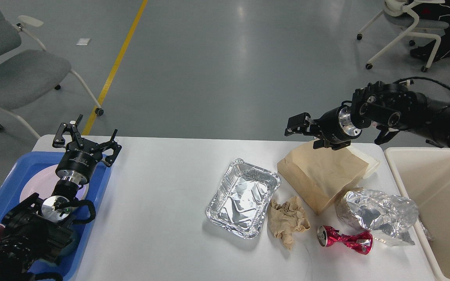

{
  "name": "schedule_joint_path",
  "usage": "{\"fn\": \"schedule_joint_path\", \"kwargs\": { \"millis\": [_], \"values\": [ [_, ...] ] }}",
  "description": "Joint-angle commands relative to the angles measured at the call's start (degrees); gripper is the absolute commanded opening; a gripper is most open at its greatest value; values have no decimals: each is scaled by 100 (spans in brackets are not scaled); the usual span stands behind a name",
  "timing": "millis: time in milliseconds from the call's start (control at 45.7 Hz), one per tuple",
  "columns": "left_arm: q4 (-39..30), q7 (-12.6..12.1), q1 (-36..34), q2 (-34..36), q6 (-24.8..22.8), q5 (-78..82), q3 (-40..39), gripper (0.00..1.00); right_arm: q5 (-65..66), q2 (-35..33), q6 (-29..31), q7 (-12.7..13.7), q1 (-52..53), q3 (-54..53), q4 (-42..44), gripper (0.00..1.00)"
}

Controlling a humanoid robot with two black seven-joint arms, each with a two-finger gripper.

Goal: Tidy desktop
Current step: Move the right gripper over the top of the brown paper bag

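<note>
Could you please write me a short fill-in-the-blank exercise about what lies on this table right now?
1. The crushed can is ____ in colour.
2. The foil tray lies to the ____ of the brown paper bag.
3. The left gripper hangs over the ____ tray.

Missing words: red; left; blue

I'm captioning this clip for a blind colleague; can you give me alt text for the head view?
A white desktop holds litter: a foil tray, paper bag, crumpled paper, crushed red can and balled foil. The right end effector hovers above the bag; the left end effector, open, sits over a blue tray.
</note>
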State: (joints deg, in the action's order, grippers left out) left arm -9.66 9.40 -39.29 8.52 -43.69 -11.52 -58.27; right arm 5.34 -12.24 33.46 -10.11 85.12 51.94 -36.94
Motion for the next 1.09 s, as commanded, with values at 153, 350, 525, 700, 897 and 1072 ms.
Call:
{"fn": "schedule_joint_path", "kwargs": {
  "millis": [153,350,525,700,897,1072],
  "values": [
    [-1,0,0,0,1,0,0,96,-455,705,1084,89,1287,1599,-1165,100],
    [-1,0,9,0,1,0,0,96,-464,1302,1505,89,2333,2267,-1403,100],
    [-1,0,0,0,1,0,0,96,-446,1575,2154,89,3194,2444,-1403,100],
    [-1,0,0,0,1,0,0,96,-367,1532,2154,150,3345,2461,-1307,100],
    [-1,0,0,0,-8,0,0,96,-244,1313,1911,159,1835,2566,-605,100],
    [-1,0,0,0,-8,0,0,96,-525,311,953,168,726,2330,-173,100]
  ]
}}
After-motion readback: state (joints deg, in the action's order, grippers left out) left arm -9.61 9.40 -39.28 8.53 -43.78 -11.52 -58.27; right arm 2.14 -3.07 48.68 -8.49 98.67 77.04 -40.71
